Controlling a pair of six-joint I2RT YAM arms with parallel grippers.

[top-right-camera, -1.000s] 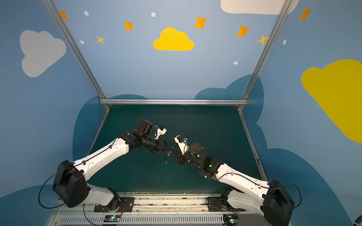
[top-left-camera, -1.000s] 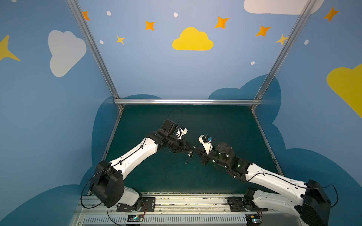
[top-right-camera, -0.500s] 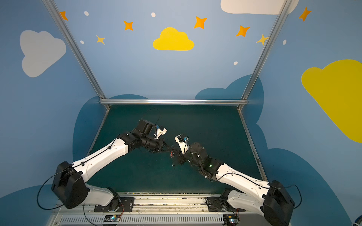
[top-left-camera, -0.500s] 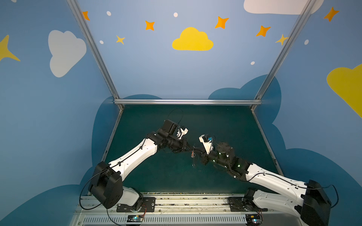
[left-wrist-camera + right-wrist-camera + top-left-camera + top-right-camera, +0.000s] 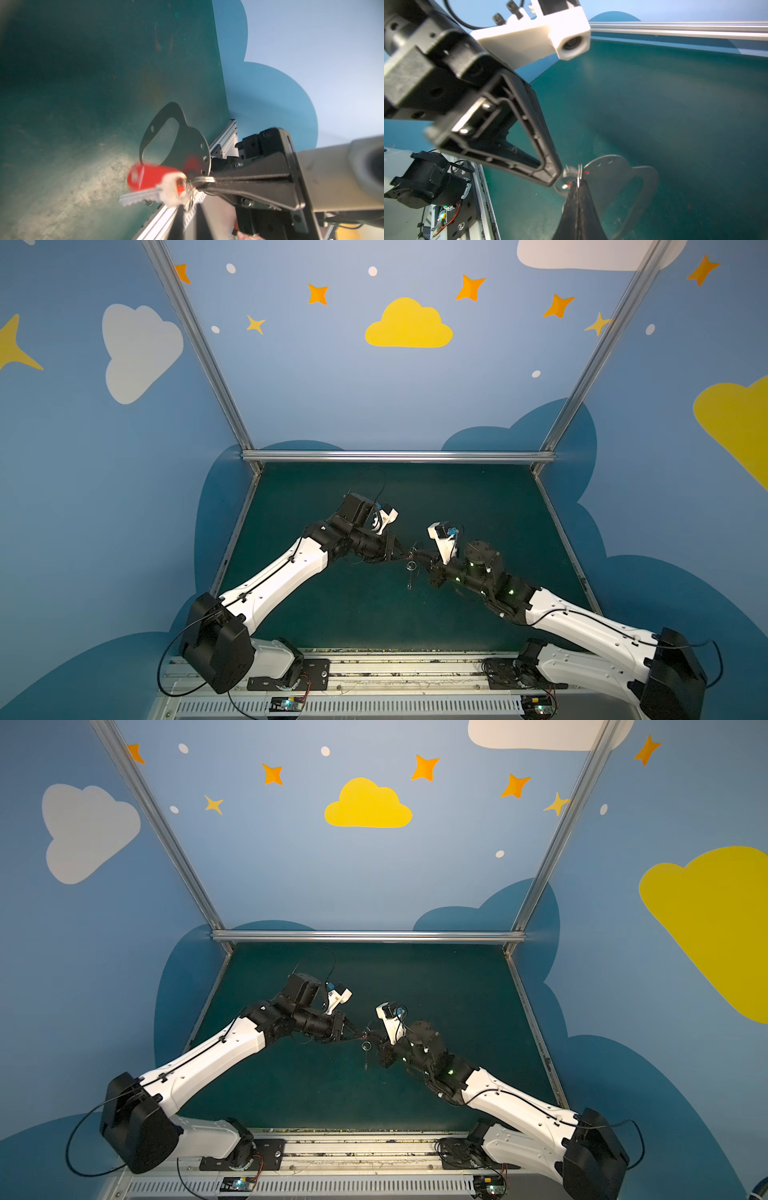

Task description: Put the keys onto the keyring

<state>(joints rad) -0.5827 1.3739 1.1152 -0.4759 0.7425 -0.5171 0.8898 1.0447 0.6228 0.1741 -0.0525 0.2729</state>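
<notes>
Change: the left gripper has its fingers a little apart. I see rail through the gap and nothing pinched. The key is blurred, swinging just off their tips.
Meaning: I judge the key has been let go and now hangs from the ring. The blur hides whether its head sits fully on the wire, so I would check before backing off.
Right gripper: fingers pressed together, pinching the ring edge-on.
Key's place: in the air over the mat, mid-table between the two grippers, head against the ring, red tag alongside.
Plate: grey, holed, just behind the ring; I cannot tell how it is joined.
Against earlier: in a top view the dangling piece hangs nearer the right gripper than a second ago and has hardly moved in the last half second. Both arms sit much as before.
</notes>
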